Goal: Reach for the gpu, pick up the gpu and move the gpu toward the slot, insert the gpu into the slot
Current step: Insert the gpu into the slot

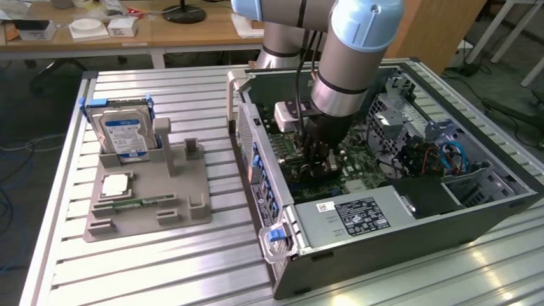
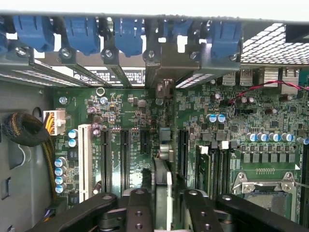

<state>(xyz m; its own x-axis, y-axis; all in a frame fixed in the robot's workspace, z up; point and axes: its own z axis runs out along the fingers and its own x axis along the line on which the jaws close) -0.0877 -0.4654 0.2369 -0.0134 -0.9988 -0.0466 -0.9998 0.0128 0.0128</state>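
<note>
My gripper is deep inside the open computer case, just above the green motherboard. In the wrist view the gripper is shut on the gpu. The card shows edge-on as a thin upright strip between the black fingers. It runs toward the rear bracket openings, between two black expansion slots. The slot lies under the card and is hidden, so I cannot tell whether the card is seated in it.
Blue retaining clips line the case's rear wall. The silver processor socket lies beside the gripper, and a power supply fills the near end. Outside the case, a grey fixture holds a hard drive, a processor chip and a memory stick.
</note>
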